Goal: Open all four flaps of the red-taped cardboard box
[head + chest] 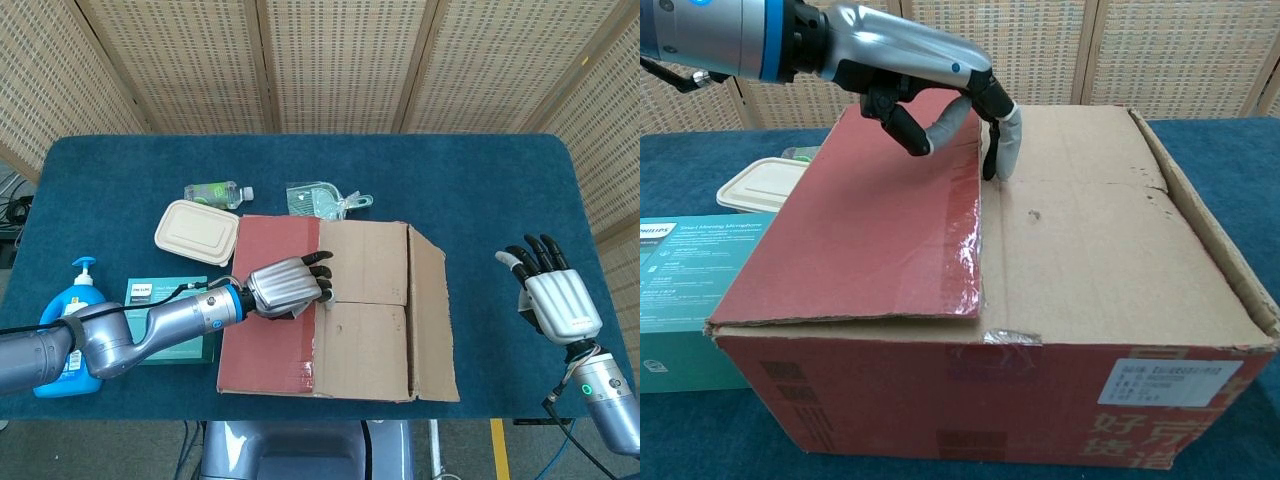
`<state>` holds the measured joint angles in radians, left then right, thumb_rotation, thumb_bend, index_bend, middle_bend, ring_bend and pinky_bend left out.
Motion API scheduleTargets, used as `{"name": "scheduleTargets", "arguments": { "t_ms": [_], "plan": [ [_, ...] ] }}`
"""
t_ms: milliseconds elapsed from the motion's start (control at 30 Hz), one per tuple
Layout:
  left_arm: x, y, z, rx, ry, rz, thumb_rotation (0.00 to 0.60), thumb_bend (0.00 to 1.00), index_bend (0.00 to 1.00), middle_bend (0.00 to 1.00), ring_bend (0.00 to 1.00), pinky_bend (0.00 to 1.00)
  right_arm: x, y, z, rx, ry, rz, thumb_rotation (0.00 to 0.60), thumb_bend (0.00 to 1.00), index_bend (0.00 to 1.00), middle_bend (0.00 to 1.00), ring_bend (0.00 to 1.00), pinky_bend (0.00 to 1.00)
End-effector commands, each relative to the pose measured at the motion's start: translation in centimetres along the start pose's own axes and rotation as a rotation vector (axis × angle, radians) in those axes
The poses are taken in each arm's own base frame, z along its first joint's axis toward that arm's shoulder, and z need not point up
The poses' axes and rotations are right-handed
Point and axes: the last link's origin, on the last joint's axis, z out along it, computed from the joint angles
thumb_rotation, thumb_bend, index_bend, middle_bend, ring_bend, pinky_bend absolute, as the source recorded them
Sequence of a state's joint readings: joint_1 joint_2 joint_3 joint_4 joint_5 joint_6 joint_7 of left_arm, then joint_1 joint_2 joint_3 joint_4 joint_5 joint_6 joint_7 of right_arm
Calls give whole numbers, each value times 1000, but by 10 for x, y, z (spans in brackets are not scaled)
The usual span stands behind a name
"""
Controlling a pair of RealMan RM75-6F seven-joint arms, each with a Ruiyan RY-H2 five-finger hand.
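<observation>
Cardboard box [340, 310] is set at the near middle of the blue table [450, 180], its red-taped flap [870, 220] lying on the left of the top. Left hand [290, 285] is placed over that flap's inner edge, fingers curled down, fingertips [1005, 150] touching the seam beside the plain flaps [1110, 250]; nothing is seen gripped. Right hand [555, 295] is held well apart from the box, fingers spread, empty.
</observation>
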<state>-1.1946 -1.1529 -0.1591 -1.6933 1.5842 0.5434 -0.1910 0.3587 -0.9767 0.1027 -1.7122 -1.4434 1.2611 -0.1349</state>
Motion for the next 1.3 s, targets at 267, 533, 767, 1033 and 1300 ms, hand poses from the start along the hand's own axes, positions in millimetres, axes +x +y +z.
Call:
{"name": "scheduleTargets", "arguments": {
  "t_ms": [267, 533, 767, 1033, 1300],
  "plan": [
    [6, -2, -9, 14, 12, 4, 600, 1000, 390, 459, 261, 0, 2, 1, 2, -4, 14, 6, 600, 1000, 181, 186, 0, 0],
    [19, -4, -17, 25, 44, 9, 600, 1000, 391, 475, 274, 0, 4, 2, 3, -9, 22, 9, 600, 1000, 181, 186, 0, 0],
    [37, -8, -36, 48, 94, 22, 600, 1000, 391, 488, 287, 0, 6, 2, 5, -7, 25, 11, 600, 1000, 181, 186, 0, 0],
    [50, -16, -70, 98, 141, 40, 600, 1000, 391, 491, 291, 0, 7, 1, 7, -4, 26, 9, 600, 1000, 181, 186, 0, 0],
    [56, -27, -109, 173, 166, 59, 600, 1000, 391, 492, 291, 0, 9, -3, 11, 7, 26, 4, 600, 1000, 181, 186, 0, 0]
  ]
}}
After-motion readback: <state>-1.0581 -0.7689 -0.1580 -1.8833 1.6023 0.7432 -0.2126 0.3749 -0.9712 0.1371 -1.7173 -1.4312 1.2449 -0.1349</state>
